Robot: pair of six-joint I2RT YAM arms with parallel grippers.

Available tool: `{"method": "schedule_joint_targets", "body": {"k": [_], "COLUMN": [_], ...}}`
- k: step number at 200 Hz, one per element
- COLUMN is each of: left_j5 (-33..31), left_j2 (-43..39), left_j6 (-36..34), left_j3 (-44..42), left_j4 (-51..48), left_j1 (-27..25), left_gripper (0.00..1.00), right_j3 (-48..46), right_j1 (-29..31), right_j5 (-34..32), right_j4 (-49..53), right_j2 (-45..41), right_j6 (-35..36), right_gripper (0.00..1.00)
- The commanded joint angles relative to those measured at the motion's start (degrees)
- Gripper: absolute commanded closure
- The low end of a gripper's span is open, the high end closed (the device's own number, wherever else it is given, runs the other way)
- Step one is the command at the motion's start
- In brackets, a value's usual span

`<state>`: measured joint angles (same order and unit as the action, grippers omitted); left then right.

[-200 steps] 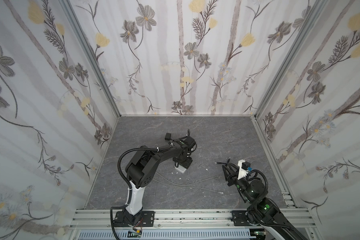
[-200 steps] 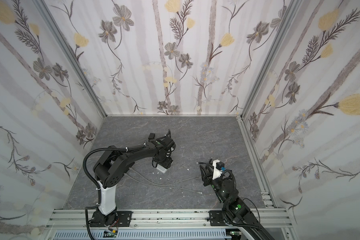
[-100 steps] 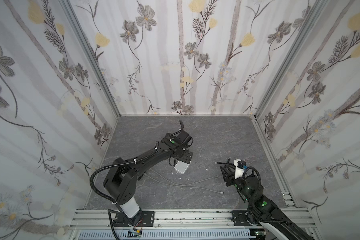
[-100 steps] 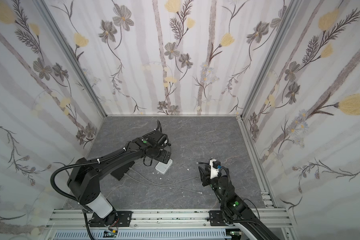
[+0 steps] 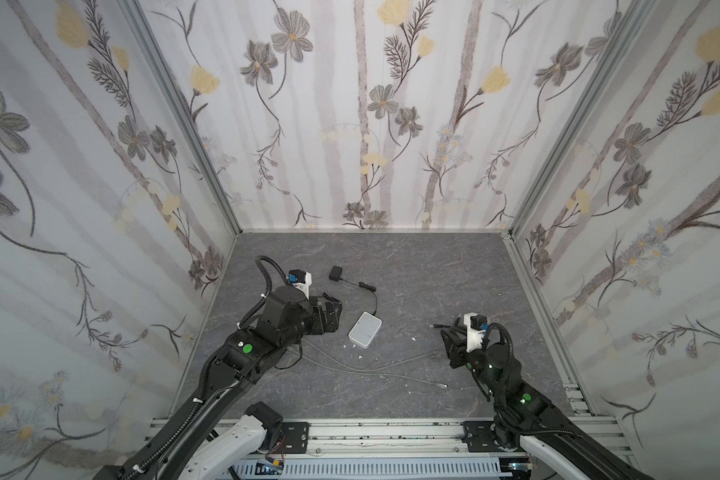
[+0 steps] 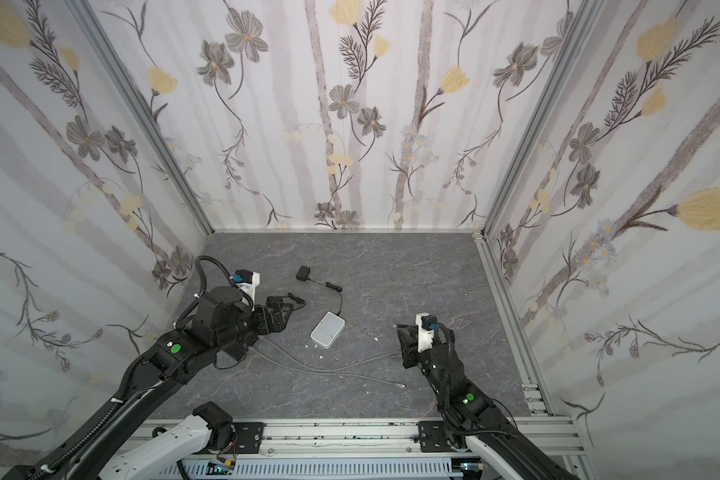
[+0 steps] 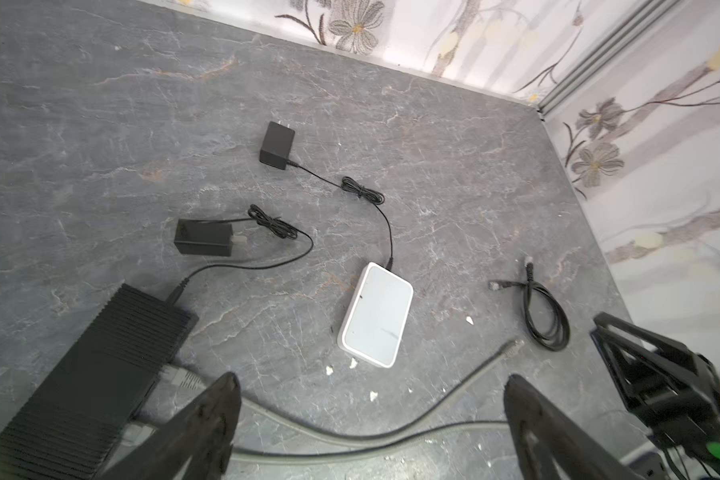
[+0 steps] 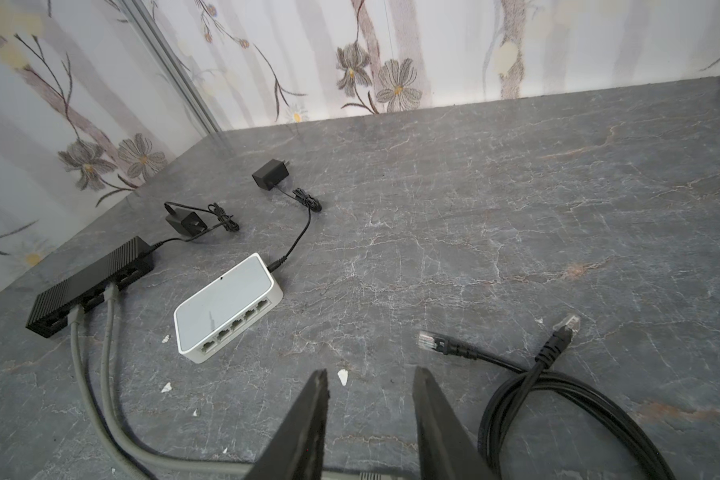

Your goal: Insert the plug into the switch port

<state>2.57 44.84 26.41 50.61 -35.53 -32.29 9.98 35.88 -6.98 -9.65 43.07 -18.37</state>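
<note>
Switches [image 8: 225,299] two, adapters [image 7: 276,145] two, patch cables [image 8: 553,345] three

The counter [image 5: 433,282] looks like matt grey stone veined with pale cracks. The switch box [image 8: 225,299] is smooth white plastic with a faintly glossy pale grey top; the black box [image 7: 88,370] is ribbed matt plastic. The black cable [image 8: 554,345] has a dull rubbery sheath.

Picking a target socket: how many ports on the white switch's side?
5 ports, in one row along the white switch's side face toward the right gripper; all look empty. Other faces unseen.
</note>
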Motion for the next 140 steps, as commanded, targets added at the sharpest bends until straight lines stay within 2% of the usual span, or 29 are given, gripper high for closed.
{"method": "schedule_joint_targets", "body": {"k": [1, 18, 35, 56, 68, 82, 93, 109, 140], "left_j5": [5.95, 8.61, 8.51, 6.75, 5.71, 5.57, 6.19, 6.58, 6.35], "left_j2": [-3.22, -6.49, -10.48, -14.55, -15.55, -15.57, -15.36, -15.39, -15.87], "left_j6": [0.72, -0.74, -0.54, -0.31, -0.44, -0.69, -0.80, -1.06, -1.23], "left_j3": [-0.39, -1.06, -1.73, -2.80, -2.96, -2.84, -3.04, -2.94, -3.13], "left_j4": [-9.39, -13.42, -13.70, -12.99, -12.78, -12.78, -12.62, -12.53, -12.19], "left_j1": [0.05, 0.06, -0.98, -1.97, -2.17, -2.17, -2.33, -2.26, -2.26], "left_gripper": [0.00, 0.00, 0.00, 0.00, 0.00, 0.00, 0.00, 0.00, 0.00], "right_j3": [6.49, 14.61, 24.39, 37.35, 42.32, 45.04, 45.48, 44.80, 45.59], "right_j1": [-0.26, -0.41, -0.55, -0.64, -0.58, -0.64, -0.63, -0.65, -1.15], "right_j5": [3.44, 5.22, 6.56, 3.73, -2.28, -9.73, -12.28, -13.24, -9.32], "right_j4": [2.75, 7.53, 15.25, 28.01, 35.31, 40.67, 42.94, 44.13, 45.04], "right_j2": [9.98, 20.48, 30.14, 40.25, 44.86, 48.04, 50.70, 51.62, 55.21], "right_j6": [-0.61, -0.02, 4.01, 10.49, 14.44, 17.97, 20.23, 23.52, 28.48], "right_gripper": [0.62, 0.61, 0.59, 0.59, 0.59, 0.59, 0.60, 0.64, 0.73]}}
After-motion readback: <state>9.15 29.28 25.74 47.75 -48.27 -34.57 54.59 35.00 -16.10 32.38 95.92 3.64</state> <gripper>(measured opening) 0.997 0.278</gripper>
